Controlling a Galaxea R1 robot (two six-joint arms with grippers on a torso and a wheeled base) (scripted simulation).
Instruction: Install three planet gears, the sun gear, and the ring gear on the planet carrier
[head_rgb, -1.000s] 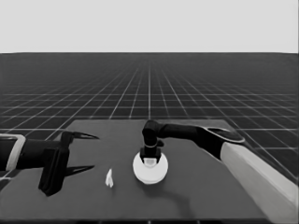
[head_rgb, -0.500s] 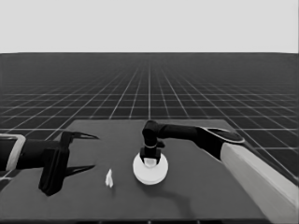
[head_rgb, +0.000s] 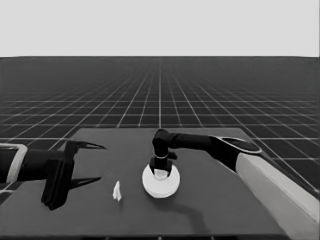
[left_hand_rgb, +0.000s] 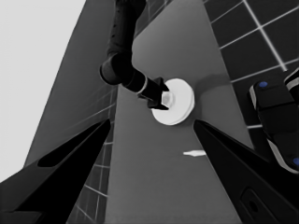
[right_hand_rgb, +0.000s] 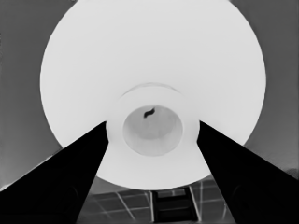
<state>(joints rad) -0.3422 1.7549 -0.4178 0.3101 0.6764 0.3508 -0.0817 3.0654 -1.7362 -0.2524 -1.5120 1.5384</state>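
Dark and bare of any lettering, the bench carries the larger round part near its middle, lying flat with its raised hub and central hole facing up; the right hand stands over it, fingers set wide at either side of the hub. A thin white piece lies just left of it; the left hand waits wide open over the bench's left end.

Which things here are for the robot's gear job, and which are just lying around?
For the job:
- larger round part, near the table's middle
- right gripper, down at its raised middle

Just lying about:
- thin white piece, on the table, apart from the round part
- left gripper, waiting open over the table's left end, holding nothing
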